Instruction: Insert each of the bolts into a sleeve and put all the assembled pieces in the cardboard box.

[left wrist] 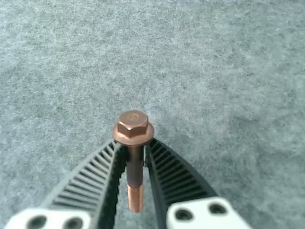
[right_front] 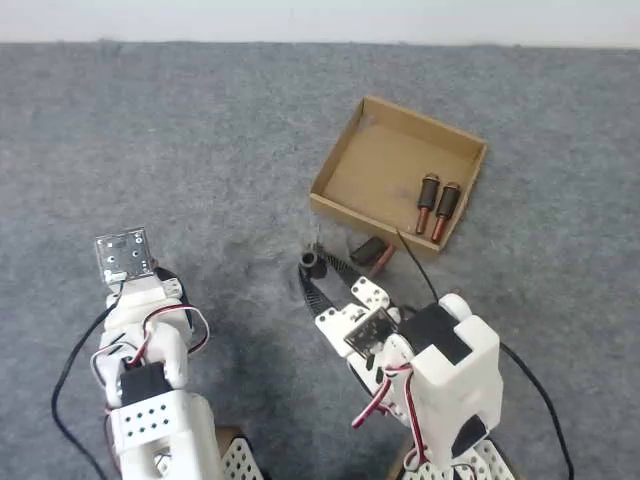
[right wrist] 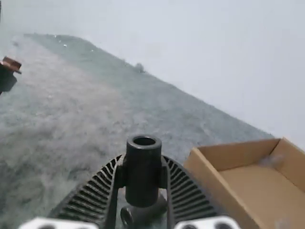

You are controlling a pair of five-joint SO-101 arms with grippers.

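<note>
Left gripper [left wrist: 136,147]: pinches the copper bolt [left wrist: 133,128], six-sided head.
Right gripper [right wrist: 143,164]: pinches the black, hollow sleeve [right wrist: 143,179].

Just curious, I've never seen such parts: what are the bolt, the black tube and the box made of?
The bolt: metal with a coppery, shiny coating, judging by the glint on its hex head. The black tube: smooth and matte; plastic or blackened metal, cannot tell. The box: plain brown cardboard, with dull, folded walls.
</note>
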